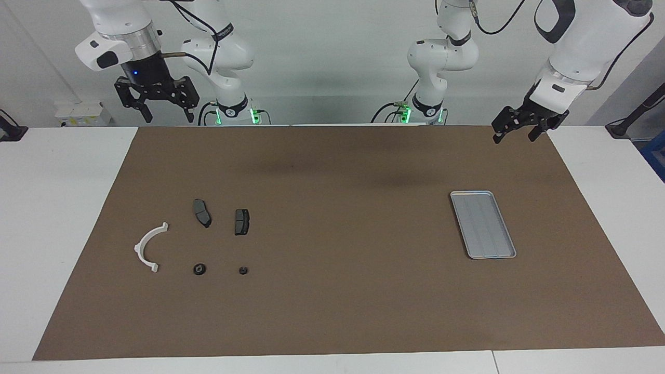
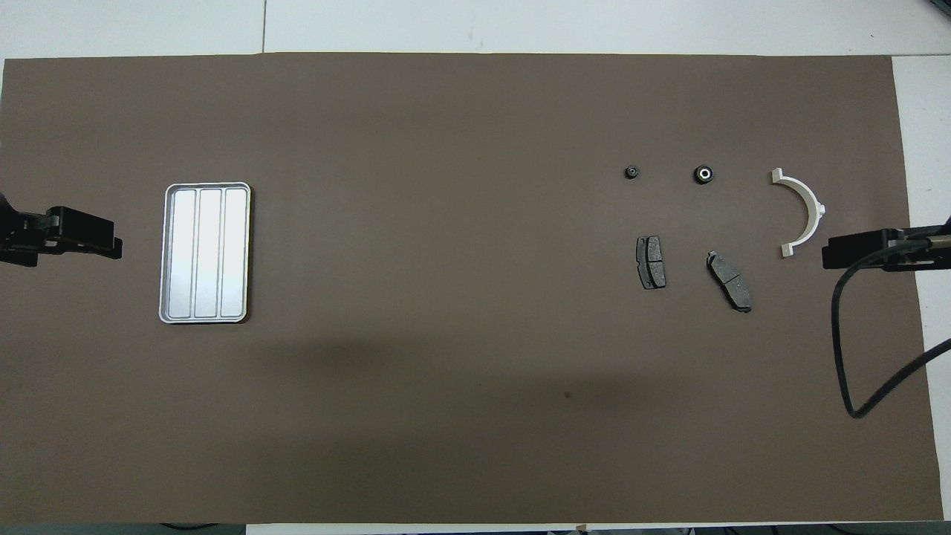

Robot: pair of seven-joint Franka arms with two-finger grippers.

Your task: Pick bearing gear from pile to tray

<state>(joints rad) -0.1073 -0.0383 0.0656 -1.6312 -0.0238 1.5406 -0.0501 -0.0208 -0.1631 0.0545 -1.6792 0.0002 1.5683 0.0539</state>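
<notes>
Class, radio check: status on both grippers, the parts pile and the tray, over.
Left gripper and right gripper open, raised, empty. Two small black round parts untouched in pile. Tray empty. Nothing in the way.

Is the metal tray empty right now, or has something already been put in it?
Empty. The tray shows only its bare ridged bottom in both views, and the small black round pieces lie on the mat with the pile.

I work in a robotics lab: my two white arms point(image 1: 441, 57) stand at a white worktop point(image 1: 62, 208) covered by a plain brown mat point(image 1: 332, 311), against bare white walls point(image 1: 322, 52).
</notes>
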